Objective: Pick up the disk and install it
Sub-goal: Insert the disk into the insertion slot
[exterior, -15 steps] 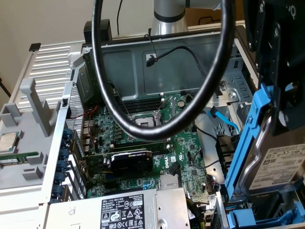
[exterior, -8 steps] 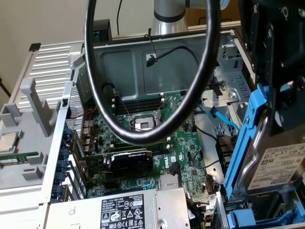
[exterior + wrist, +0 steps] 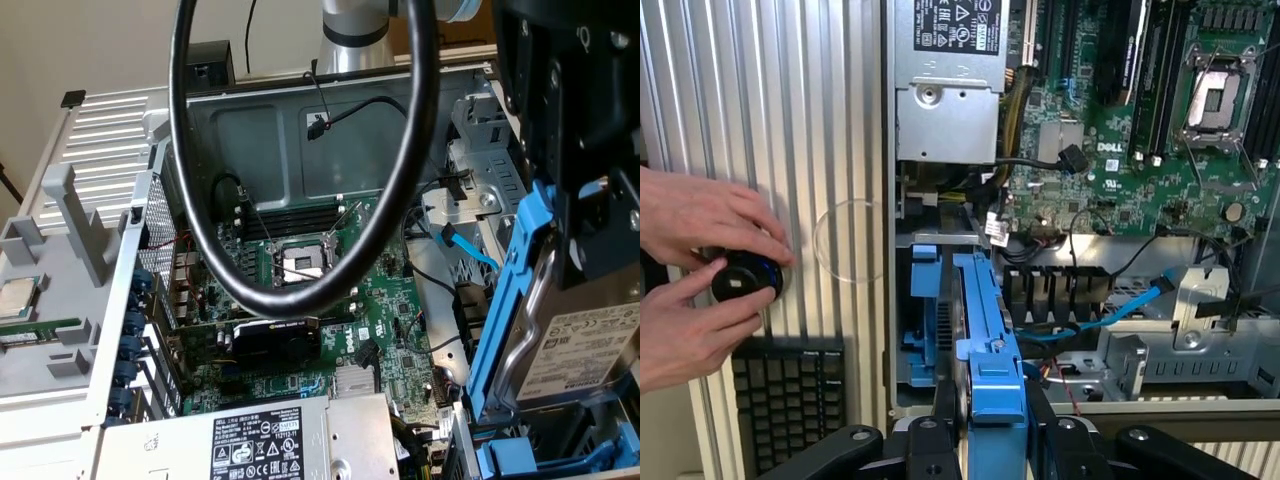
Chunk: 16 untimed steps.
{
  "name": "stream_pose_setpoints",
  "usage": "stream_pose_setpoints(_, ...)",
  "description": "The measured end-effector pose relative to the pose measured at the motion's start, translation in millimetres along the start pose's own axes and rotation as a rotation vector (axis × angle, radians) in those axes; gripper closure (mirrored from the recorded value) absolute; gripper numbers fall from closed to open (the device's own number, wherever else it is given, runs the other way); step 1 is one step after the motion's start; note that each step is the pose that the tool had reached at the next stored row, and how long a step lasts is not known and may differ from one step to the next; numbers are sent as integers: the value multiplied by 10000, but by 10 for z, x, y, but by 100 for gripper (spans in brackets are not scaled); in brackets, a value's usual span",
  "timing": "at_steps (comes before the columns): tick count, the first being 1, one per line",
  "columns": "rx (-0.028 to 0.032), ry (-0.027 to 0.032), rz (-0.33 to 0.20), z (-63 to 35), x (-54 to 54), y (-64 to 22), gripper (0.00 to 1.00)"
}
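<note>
Clamping the disk [image 3: 580, 350], the end effector [image 3: 990, 440] hangs near a ribbed, perhaps metal, surface [image 3: 830, 130].

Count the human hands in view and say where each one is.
2. Both lie on the ribbed metal panel beside the open computer case, holding a round black knob: one hand toward the power supply, the other hand toward the keyboard. Others may be hidden.

In my gripper [image 3: 995, 445] the disk [image 3: 575, 345] stands on edge over the bay [image 3: 925, 330], at the exterior view's right of the case [image 3: 260, 130]. The motherboard [image 3: 330, 300] lies to its left in the case, the power supply [image 3: 250, 440] nearer.
</note>
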State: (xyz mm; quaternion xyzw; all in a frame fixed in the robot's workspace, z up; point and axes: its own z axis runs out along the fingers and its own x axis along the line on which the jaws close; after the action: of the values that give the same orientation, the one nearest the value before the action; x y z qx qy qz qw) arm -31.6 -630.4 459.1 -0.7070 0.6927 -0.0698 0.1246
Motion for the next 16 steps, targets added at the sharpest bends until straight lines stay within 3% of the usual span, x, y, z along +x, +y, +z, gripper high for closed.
stream_pose_setpoints(16,16,1,3,30,16,11,64)
